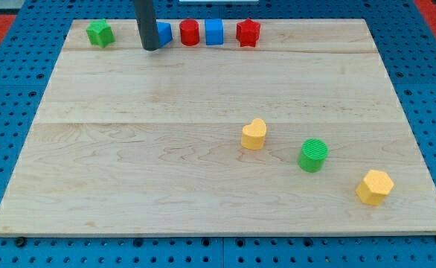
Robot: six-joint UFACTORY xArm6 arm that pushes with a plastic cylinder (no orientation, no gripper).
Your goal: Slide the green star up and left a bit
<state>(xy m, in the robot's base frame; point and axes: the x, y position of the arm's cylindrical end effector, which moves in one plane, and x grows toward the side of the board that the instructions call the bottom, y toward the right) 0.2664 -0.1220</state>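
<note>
Camera view: green star-shaped block point(99, 33) sits at wooden board's point(166, 149) top-left corner. Right of the star, my tip point(151, 48) touches a partly hidden blue block point(164, 32). No pincer fitted; rod holds nothing.

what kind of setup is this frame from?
Likely a lab tabletop pushing rig, not a home or factory floor. A pale wooden board lies on a blue perforated base, small coloured blocks such as the green star are scattered on it, and my tip rests near the view's top.
</note>
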